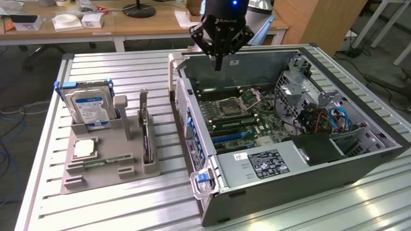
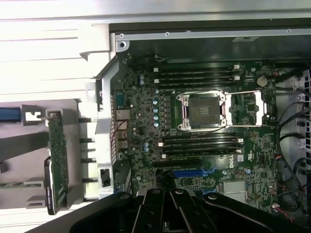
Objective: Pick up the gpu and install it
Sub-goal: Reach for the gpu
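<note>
Exterior view: the black gripper (image 1: 218,65) is seen with fingers pressed fully together, nothing gripped, poised above the far edge of the open computer case (image 1: 321,178). The gpu (image 1: 146,132) is stood on edge in a grey plastic tray (image 1: 96,185) at the exterior view's left, its long axis laid far-to-near, parallel to the case side. Left to right are noted: boxy silver hard drive (image 1: 90,108) upright, thin dark gpu, ribbed metal table (image 1: 115,72), green motherboard (image 1: 237,115).

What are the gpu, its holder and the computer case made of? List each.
gpu: circuit board, probably fibreglass laminate, green matte face with components.
Holder: likely plastic, matte grey-tan, moulded slots.
Computer case: apparently sheet metal, dark painted outside, bare perforated panels inside.
</note>
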